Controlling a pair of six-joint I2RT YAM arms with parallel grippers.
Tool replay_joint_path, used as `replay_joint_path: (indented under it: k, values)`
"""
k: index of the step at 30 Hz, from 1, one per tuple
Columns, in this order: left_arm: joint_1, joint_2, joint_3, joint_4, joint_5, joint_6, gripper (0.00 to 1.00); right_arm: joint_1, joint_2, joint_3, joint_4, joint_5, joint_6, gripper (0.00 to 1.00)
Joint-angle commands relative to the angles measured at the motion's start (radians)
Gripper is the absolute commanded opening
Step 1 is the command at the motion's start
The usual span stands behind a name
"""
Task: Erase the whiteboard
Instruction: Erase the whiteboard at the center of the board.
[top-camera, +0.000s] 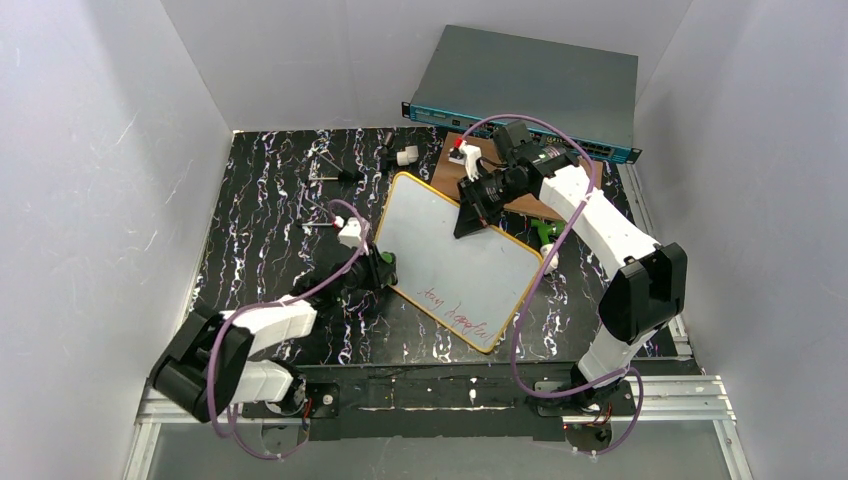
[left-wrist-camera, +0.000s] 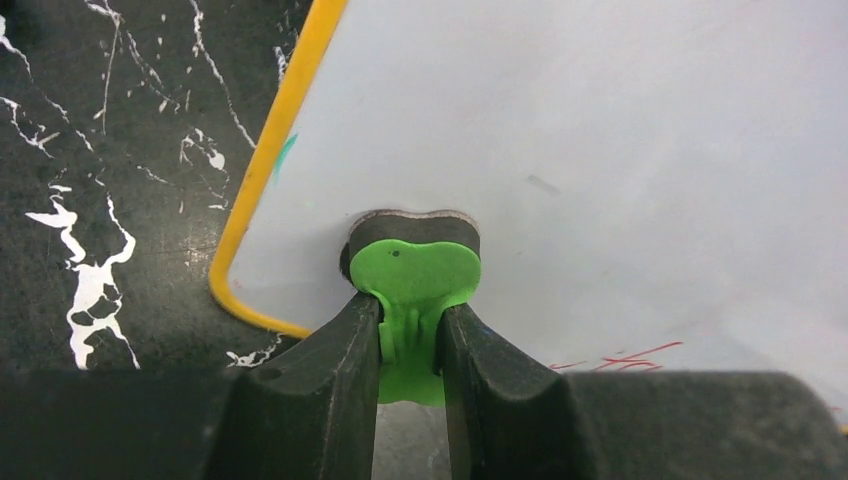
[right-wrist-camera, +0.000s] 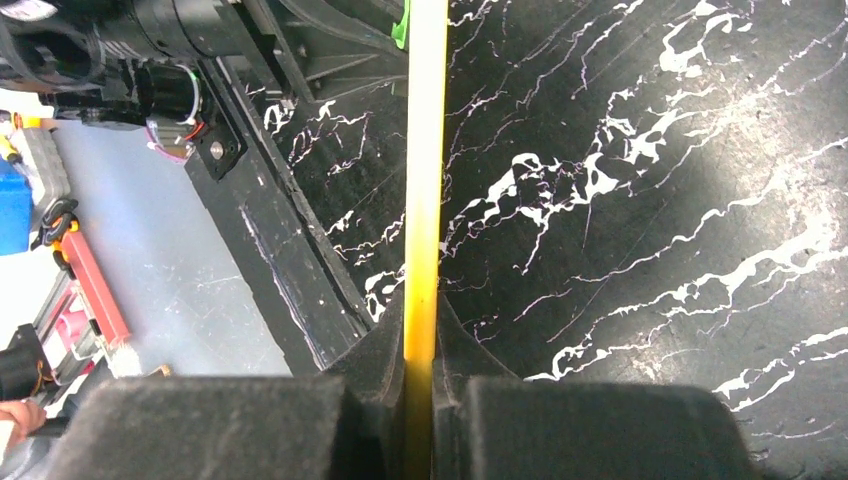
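Your whiteboard (top-camera: 450, 250) is a white rectangle with rounded corners and a thin orange-yellow frame. It is held tilted above the desk (top-camera: 260, 200), the long edge nearest the wooden board (top-camera: 488, 155) raised, and the right tool (right-wrist-camera: 420, 340) pinches the frame on that edge. You'll see red handwriting (top-camera: 462, 308) along the long edge farthest from the wooden board, and a small teal fleck (left-wrist-camera: 285, 155) by the frame.

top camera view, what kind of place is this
Probably a robotics lab test cell: white panel walls around a black marbled tabletop, a network switch at the back, an aluminium rail in front.
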Motion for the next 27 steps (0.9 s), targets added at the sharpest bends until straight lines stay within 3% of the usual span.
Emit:
replay_joint_path:
  k: [1, 6, 12, 20, 27]
  values:
    - [0.064, -0.161, 0.108, -0.177, -0.011, -0.047, 0.00, 0.020, -0.057, 0.014, 0.006, -0.272, -0.016, 0.01]
    - [0.174, -0.240, 0.130, -0.321, 0.046, -0.089, 0.00, -0.003, -0.062, 0.009, 0.011, -0.274, -0.012, 0.01]
    - [0.167, -0.273, 0.056, -0.224, 0.194, 0.020, 0.00, -0.004, -0.062, -0.005, 0.016, -0.254, -0.013, 0.01]
    - [-0.075, -0.222, 0.047, -0.229, 0.108, 0.237, 0.00, -0.004, -0.042, -0.016, 0.019, -0.228, -0.025, 0.01]
    - [-0.204, -0.165, 0.028, -0.157, -0.002, 0.230, 0.00, -0.005, -0.046, -0.045, 0.027, -0.194, -0.056, 0.01]
